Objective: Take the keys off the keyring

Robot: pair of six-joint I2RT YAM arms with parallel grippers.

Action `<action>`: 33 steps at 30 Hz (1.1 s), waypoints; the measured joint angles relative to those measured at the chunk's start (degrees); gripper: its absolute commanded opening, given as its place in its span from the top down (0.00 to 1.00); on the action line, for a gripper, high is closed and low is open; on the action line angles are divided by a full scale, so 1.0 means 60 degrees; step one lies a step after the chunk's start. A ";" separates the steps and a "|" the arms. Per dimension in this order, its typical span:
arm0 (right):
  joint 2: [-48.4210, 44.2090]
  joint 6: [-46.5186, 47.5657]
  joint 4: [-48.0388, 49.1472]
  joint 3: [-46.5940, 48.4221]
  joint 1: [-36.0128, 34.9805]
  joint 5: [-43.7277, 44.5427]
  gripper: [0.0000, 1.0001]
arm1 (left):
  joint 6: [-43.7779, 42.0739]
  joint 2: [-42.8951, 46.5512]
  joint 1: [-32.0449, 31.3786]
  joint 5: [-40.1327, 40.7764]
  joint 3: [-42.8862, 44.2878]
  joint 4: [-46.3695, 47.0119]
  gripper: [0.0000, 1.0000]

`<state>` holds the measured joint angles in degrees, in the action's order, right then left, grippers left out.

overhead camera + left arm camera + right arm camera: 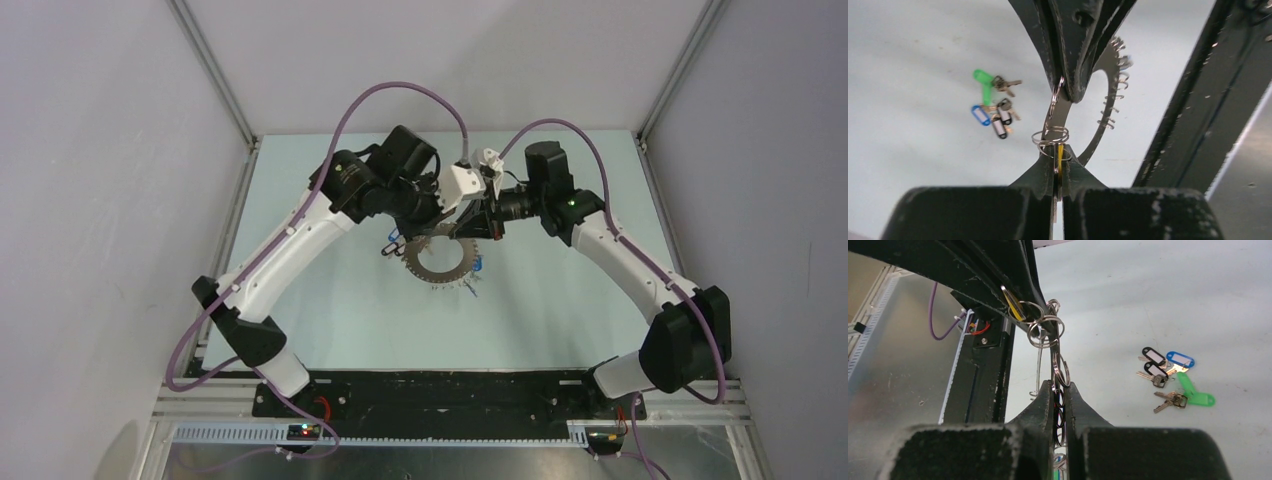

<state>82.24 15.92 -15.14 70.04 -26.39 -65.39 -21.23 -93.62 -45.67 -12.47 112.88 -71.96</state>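
Where the arms meet: upper centre overhead; broad flat grey fringed metal keyring (445, 262) hangs tilted just below.
Left gripper (1058, 160): jaws pinched shut on a yellow plastic tag (1060, 152).
Right gripper (1060, 392): jaws pinched shut on the band of the flat grey keyring.
Axis: linked rings run jaw to jaw, near-vertical in both wrist views; the pull probably follows that line.
Loose keys (993, 107): green-, blue- and dark-tagged, on pale table (908, 60), left of left-wrist frame, apart from keyring.
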 measured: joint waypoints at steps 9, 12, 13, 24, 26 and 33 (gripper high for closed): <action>0.0120 0.0612 -0.0430 0.0302 0.0098 0.0124 1.00 | -0.2401 0.0000 -0.0576 0.1494 0.0066 -0.0248 1.00; 0.0120 0.0707 -0.0463 0.0353 0.0113 0.0149 1.00 | -0.2834 -0.0004 -0.0699 0.1738 0.0084 -0.0248 1.00; 0.0120 0.0725 -0.0470 0.0368 0.0113 0.0153 1.00 | -0.2987 -0.0007 -0.0747 0.1851 0.0084 -0.0244 1.00; 0.0277 0.0896 -0.0871 0.0725 0.0178 0.0211 0.71 | -0.4189 -0.0091 -0.1191 0.2667 0.0098 -0.0237 1.00; 0.0273 0.0882 -0.0969 0.0725 0.0175 0.0193 0.58 | -0.4033 -0.0095 -0.1169 0.2626 0.0098 -0.0193 1.00; -0.0608 0.0419 -0.0517 -0.0612 -0.0080 0.0419 0.45 | -0.2521 0.0069 -0.0765 0.2918 0.0036 0.0940 1.00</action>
<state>78.59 18.44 -18.24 66.37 -26.87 -62.87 -36.36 -93.21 -50.26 5.04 113.10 -66.32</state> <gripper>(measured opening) 0.508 0.034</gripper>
